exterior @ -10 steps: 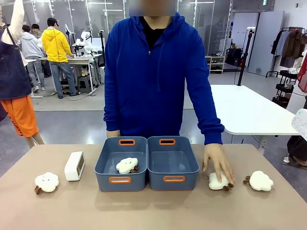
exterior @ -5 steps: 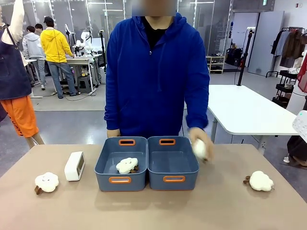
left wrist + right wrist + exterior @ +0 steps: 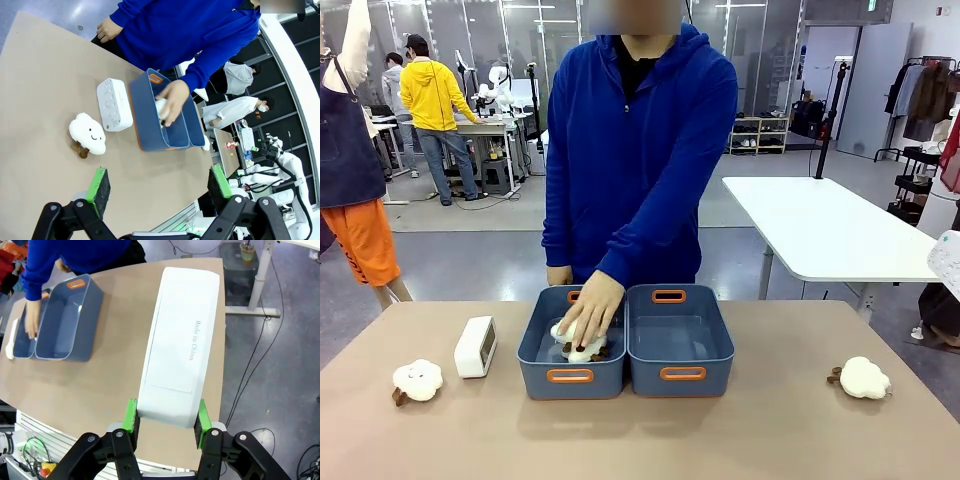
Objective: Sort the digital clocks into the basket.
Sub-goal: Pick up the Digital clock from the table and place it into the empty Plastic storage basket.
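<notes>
Clock 1 (image 3: 175, 360), marked "Made in China", is clamped between the pads of my right gripper (image 3: 166, 422). Clock 2 (image 3: 475, 346) stands on the table (image 3: 720, 440) beside the left basket (image 3: 608, 383), where a person's hand (image 3: 592, 312) rests on plush toys (image 3: 582, 352). Left gripper (image 3: 159, 187) gapes empty.

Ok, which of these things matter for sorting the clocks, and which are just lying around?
For the job:
clock on the table; second clock, clamped in the right gripper; the empty bin.

Just lying about:
plush sheep at left; plush sheep at right; plush toys under the person's hand in the other bin.
</notes>
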